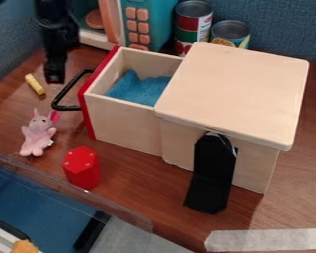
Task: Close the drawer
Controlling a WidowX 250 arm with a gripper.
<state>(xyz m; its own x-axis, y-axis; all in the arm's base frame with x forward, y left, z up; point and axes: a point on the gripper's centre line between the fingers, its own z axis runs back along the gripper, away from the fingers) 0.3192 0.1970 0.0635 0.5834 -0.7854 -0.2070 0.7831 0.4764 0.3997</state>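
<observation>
A wooden drawer [124, 118] with a red front stands pulled out to the left from its wooden box [240, 89]. Blue cloth [138, 87] lies inside it. The drawer's black handle [69, 94] sticks out on the left side of the red front. My gripper [55, 76] hangs at the upper left, pointing down, just above and left of the handle in the view; how high it is over the table cannot be told. Nothing is visibly held in it.
A pink plush toy [38, 133], a red hexagonal block [81, 168] and a small yellow piece [34, 84] lie left of the drawer. A toy microwave [144, 22] and two cans [192, 24] stand behind. A black strap [212, 175] hangs at the box's front.
</observation>
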